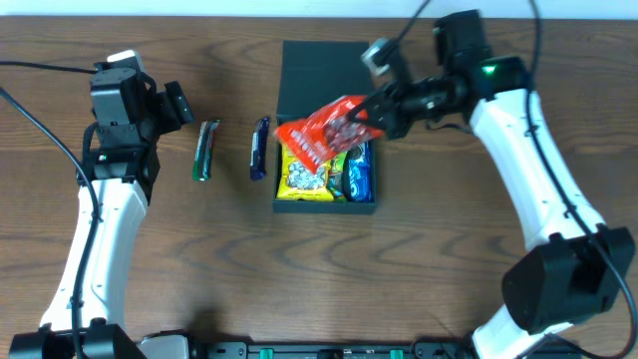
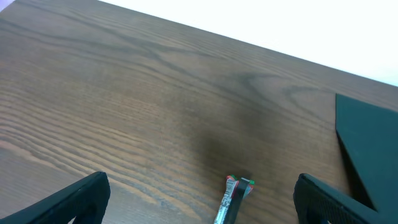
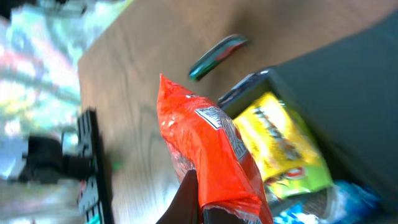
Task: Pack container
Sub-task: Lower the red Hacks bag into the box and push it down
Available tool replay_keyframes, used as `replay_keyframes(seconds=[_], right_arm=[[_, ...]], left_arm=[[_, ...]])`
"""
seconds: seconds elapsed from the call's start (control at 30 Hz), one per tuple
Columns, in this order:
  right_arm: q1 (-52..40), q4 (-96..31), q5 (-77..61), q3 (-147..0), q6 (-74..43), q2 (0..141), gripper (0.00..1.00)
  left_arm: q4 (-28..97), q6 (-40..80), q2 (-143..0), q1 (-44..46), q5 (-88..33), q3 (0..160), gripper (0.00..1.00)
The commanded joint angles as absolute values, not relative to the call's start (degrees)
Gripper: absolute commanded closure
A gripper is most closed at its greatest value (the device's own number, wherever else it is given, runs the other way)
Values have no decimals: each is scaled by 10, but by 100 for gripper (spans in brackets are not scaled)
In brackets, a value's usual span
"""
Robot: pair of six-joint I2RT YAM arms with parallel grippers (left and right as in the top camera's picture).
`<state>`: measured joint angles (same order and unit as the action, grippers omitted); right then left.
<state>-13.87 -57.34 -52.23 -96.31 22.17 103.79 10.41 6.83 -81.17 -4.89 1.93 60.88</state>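
The container [image 1: 299, 70] is a dark box with its flap lid open toward the far side; it holds a yellow packet [image 1: 305, 176] and a blue packet [image 1: 360, 172]. My right gripper [image 1: 367, 115] is shut on a red snack packet [image 1: 324, 131] and holds it above the box. The right wrist view shows the red packet [image 3: 208, 155] pinched between the fingers [image 3: 202, 208], above the yellow packet [image 3: 283, 146]. A green bar [image 1: 205, 150] and a dark blue bar [image 1: 259, 147] lie left of the box. My left gripper [image 2: 199, 199] is open above the green bar's end [image 2: 231, 198].
The box lid corner [image 2: 370, 149] shows at the right of the left wrist view. The green bar [image 3: 216, 57] lies on the wood beyond the box in the right wrist view. The table's far edge runs along the top of the left wrist view.
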Motion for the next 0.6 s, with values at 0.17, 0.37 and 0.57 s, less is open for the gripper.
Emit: replay_keyframes(seconds=[0.17,0.37,0.57], right_arm=[[-205,-614,-408,-967,345,1039,99],[-230,-632,-338,-967,383,1051,99],[-279,-628,-268,-967,399,1051,99]], left_arm=[[103,18,-808,-53,27,620,5],[103,-3,-808,-53,27,620,5],[102,-18,-808,-53,27,620,5]])
